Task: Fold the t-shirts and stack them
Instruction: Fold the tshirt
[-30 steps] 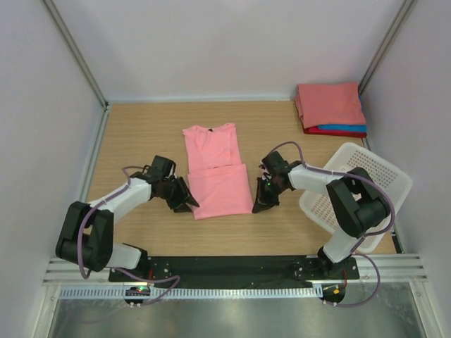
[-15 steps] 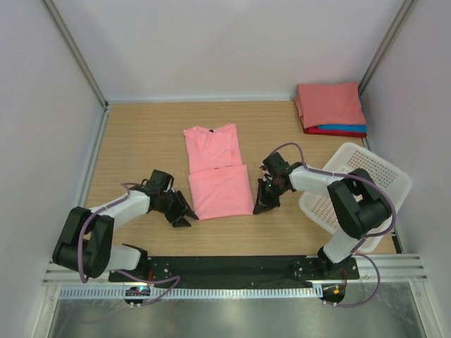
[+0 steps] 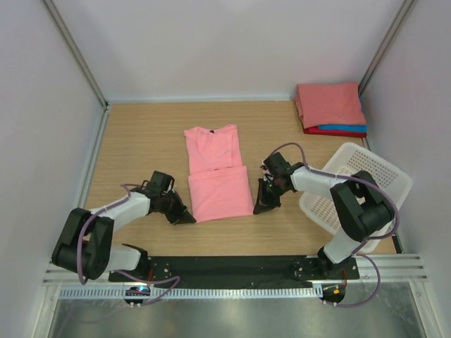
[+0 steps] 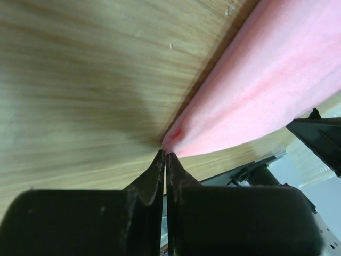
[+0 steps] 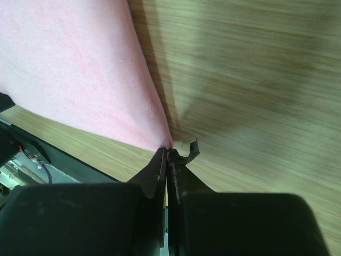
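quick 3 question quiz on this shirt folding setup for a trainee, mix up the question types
1. True or false: the pink t-shirt lies with its collar toward the near edge of the table.
2. Name the colours in the folded stack at the far right corner, top to bottom.
3. Where are the left gripper and right gripper? A) one at each near corner of the pink t-shirt B) both at its collar C) both on the folded stack

Key: 1. False, the collar points to the far side. 2. Salmon-pink, blue, red. 3. A, each shut on a corner.
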`<state>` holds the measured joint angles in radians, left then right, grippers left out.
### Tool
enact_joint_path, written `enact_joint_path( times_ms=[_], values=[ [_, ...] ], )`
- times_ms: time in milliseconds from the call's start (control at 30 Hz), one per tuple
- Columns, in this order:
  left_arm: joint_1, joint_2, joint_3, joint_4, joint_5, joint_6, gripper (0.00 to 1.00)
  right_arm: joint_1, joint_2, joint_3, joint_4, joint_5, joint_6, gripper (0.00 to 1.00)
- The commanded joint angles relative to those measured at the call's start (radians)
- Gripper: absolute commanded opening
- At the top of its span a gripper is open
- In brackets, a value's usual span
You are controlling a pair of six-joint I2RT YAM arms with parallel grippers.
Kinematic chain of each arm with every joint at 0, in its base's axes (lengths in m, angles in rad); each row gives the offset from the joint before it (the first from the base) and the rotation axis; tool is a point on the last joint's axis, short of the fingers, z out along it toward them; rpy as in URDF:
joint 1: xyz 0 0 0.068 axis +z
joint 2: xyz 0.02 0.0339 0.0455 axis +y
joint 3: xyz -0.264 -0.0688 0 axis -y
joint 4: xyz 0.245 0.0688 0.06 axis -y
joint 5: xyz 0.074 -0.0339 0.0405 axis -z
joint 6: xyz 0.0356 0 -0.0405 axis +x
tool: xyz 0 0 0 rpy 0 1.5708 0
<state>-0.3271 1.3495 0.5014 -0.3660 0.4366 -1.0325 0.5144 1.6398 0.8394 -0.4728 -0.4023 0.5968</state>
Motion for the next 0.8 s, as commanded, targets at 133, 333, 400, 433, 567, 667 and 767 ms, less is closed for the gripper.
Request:
enact_joint_path(
  times_ms=[133, 333, 400, 433, 567, 667, 767],
  values=[
    [-0.006, -0.118, 0.02, -0.128, -0.047, 0.002, 0.0, 0.004, -0.092, -0.002, -0.042, 0.016, -0.011, 0.01],
    [-0.006, -0.164, 0.094, -0.198, -0.047, 0.0, 0.0, 0.004, -0.182, -0.008, -0.104, 0.043, -0.032, 0.01],
    [-0.006, -0.199, 0.135, -0.26, -0.082, 0.0, 0.0, 0.004, -0.219, -0.01, -0.116, 0.046, -0.026, 0.01],
    [-0.006, -0.208, 0.15, -0.275, -0.088, 0.0, 0.0, 0.004, -0.231, -0.01, -0.127, 0.049, -0.023, 0.01],
    [-0.007, -0.231, 0.221, -0.333, -0.127, -0.012, 0.0, 0.004, -0.262, 0.029, -0.161, 0.065, -0.026, 0.01],
    [-0.007, -0.211, 0.305, -0.39, -0.171, -0.005, 0.0, 0.003, -0.245, 0.114, -0.217, 0.105, -0.049, 0.01],
    [-0.007, -0.165, 0.414, -0.433, -0.237, 0.023, 0.0, -0.001, -0.21, 0.205, -0.259, 0.146, -0.061, 0.01]
  ],
)
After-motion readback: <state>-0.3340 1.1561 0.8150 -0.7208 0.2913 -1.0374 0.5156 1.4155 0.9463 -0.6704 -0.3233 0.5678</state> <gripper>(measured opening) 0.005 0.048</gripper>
